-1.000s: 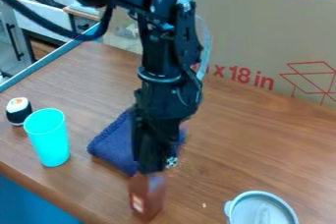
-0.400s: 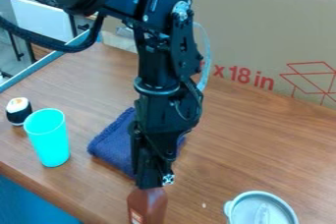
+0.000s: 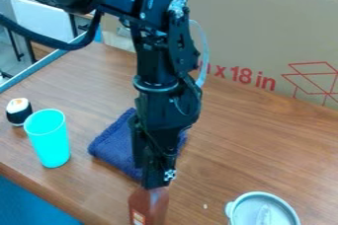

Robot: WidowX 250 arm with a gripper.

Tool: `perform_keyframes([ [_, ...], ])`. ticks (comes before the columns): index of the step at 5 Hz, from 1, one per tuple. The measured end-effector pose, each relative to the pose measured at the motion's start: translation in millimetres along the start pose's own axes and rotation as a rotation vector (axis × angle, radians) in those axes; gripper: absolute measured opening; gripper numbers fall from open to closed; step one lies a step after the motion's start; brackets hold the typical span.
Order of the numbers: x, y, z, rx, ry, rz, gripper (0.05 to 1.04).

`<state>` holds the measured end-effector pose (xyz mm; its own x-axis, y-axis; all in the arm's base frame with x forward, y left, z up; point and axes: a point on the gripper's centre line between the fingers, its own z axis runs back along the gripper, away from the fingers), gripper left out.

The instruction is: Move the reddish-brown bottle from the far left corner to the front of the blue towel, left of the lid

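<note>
Down at the near side of the wooden table, left of centre, we have the black gripper pinching the top of a brown bottle! We see that bottle below the gripper, its pale-and-orange label facing us and its lower end cut off by the view's edge. Just beyond, partly behind the arm, we spot a folded dark blue cloth. Over to the left we've got a bright turquoise cup, standing upright, and beside it, a touch farther left, a toy sushi roll, white on top with a dark band. Swing to the near right and we find a round grey container with a tab on its left side, running out of view. Across the far side we meet a big cardboard panel with red print.
</note>
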<state>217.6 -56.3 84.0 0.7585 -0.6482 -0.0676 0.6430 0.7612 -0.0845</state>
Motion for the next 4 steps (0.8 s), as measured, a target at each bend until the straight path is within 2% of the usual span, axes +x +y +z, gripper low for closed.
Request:
perform_keyframes([
  [1, -10.6, 2.1, 18.6, -0.017, -0.048, 0.046, 0.982],
  [2, -21.6, 3.7, 47.1, -0.007, -0.131, 0.085, 1.006],
  [3, -24.9, 5.3, 67.5, -0.015, -0.185, 0.103, 1.001],
  [4, -18.2, 14.3, 81.0, 0.021, -0.212, 0.113, 1.001],
])
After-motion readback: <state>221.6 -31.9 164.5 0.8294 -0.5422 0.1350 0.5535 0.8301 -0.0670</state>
